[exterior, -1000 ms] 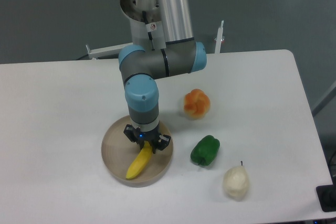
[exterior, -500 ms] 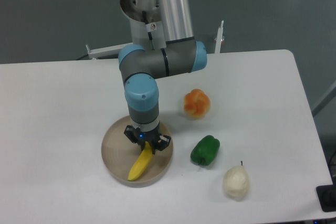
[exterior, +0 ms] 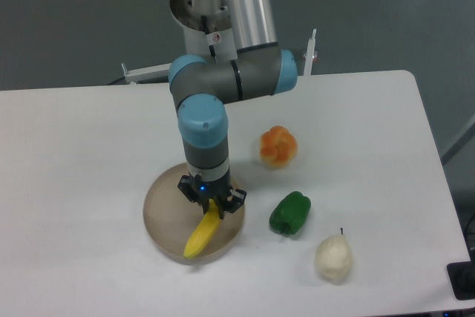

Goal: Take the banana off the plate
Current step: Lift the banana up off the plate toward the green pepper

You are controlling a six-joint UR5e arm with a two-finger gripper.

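Note:
The bright yellow banana (exterior: 202, 236) hangs tilted over the right half of the round beige plate (exterior: 163, 209), its lower tip near the plate's front rim. My gripper (exterior: 212, 208) points straight down and is shut on the banana's upper end. The banana looks lifted a little off the plate, though I cannot tell if its lower tip still touches. The plate rests on the white table, partly hidden behind the gripper and wrist.
An orange fruit (exterior: 277, 146) lies right of the arm. A green bell pepper (exterior: 290, 213) sits just right of the plate. A whitish pear (exterior: 333, 258) lies at the front right. The table's front edge is close below the plate.
The gripper has moved slightly up with the banana in it; the banana has shifted with it and seems raised a little. The plate and other fruit have not moved.

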